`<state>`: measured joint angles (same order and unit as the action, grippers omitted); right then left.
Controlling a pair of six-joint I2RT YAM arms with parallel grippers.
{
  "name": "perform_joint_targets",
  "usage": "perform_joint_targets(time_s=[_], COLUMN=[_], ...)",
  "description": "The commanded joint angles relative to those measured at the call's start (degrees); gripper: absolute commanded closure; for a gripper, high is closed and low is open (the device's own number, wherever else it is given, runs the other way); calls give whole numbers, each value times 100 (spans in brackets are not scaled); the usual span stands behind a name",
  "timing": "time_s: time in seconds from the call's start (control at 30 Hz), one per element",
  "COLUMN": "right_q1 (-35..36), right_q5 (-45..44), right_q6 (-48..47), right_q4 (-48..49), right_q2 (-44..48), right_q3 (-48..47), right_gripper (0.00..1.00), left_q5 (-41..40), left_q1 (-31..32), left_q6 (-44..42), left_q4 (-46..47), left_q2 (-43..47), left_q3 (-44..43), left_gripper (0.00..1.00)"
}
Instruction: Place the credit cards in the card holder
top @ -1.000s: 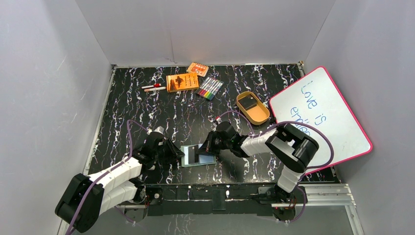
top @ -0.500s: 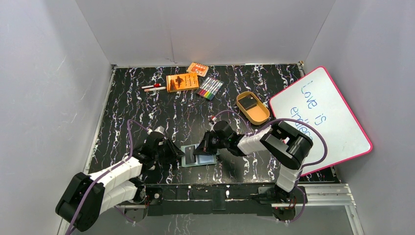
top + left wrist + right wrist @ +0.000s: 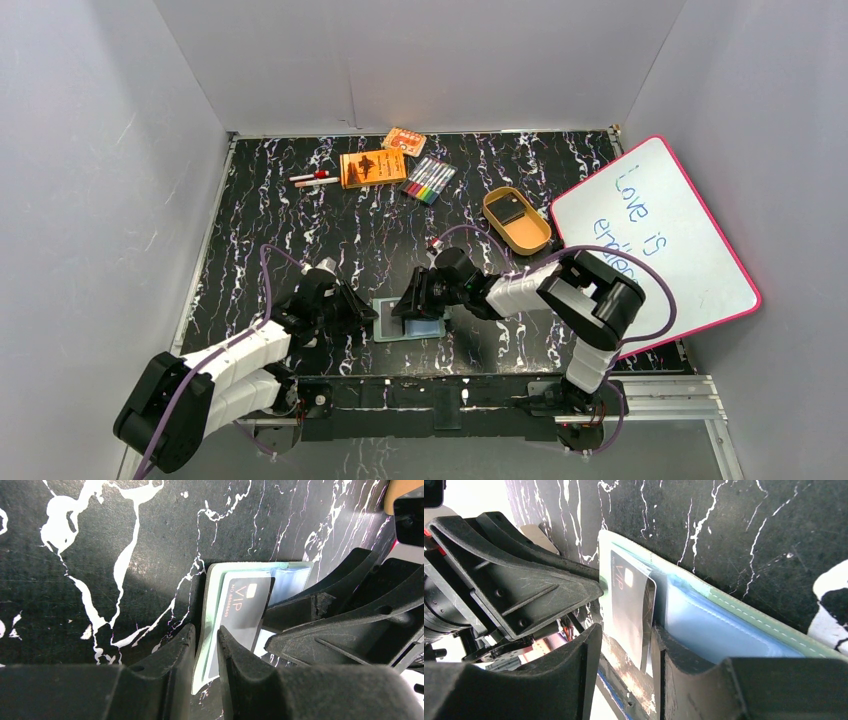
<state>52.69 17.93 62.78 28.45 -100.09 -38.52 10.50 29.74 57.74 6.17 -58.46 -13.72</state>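
Observation:
The sage-green card holder [image 3: 410, 330] lies open on the table near the front edge, its pale blue sleeves [image 3: 704, 625] facing up. My left gripper [image 3: 206, 632] is shut on the holder's left edge [image 3: 207, 670]. A dark grey credit card [image 3: 246, 611] marked VIP sits partly inside a sleeve. My right gripper [image 3: 626, 630] stands open around the card's free end [image 3: 629, 600]; a gap shows on one side, and the card rests close to the other finger [image 3: 674, 655]. Another dark card [image 3: 511, 209] lies in the tan tray.
The tan oval tray [image 3: 520, 235] sits at the right, beside a pink-rimmed whiteboard [image 3: 655, 240]. At the back lie two orange boxes [image 3: 372, 167], a marker set [image 3: 429, 179] and loose pens [image 3: 313, 179]. The two grippers nearly touch over the holder.
The right gripper's jaws have opened off the card, which stays in the holder's sleeve. The right gripper has shifted slightly left. The left gripper has kept its grip.

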Motion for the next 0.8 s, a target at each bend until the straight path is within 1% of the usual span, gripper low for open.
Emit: perform_joint_targets(time_s=[0.0, 0.07, 0.17, 0.23, 0.3, 0.4, 0.47, 0.53, 0.63, 0.7, 0.77], right_q1=[36, 45, 57, 55, 54, 54, 54, 54, 57, 49, 54], right_q5=[38, 176, 147, 19, -154, -467, -754, -1051, -1364, -1282, -893], right_q6=[-188, -217, -324, -562, -805, -1100, -1256, -1369, -1641, -1852, -1956], right_q4=[-60, -1, -146, -646, -1247, -2244, -2775, -3239, -3829, -4150, -4355], right_q2=[77, -1, 105, 267, 458, 694, 900, 1214, 1764, 2127, 2455], right_q3=[-232, -311, -404, -578, -770, -1056, -1169, -1194, -1219, -1139, -893], right_gripper=[51, 51, 50, 48, 44, 36, 33, 31, 31, 31, 32], left_q5=[9, 13, -10, -62, -111, -207, -283, -364, -479, -487, -361], left_q1=[15, 16, 15, 15, 15, 15, 15, 15, 15, 15, 15], left_q6=[-17, -11, -42, -53, -67, -85, -109, -118, -165, -226, -346], left_q4=[-244, -229, -285, -409, -483, -585, -816, -969, -1256, -1413, -1479], left_q2=[-46, -67, -45, 35, 146, 242, 299, 389, 600, 751, 862], left_q3=[115, 107, 53, -8, -61, -162, -234, -335, -515, -648, -780], left_gripper=[78, 78, 78, 77, 76, 71, 66, 61, 53, 50, 48])
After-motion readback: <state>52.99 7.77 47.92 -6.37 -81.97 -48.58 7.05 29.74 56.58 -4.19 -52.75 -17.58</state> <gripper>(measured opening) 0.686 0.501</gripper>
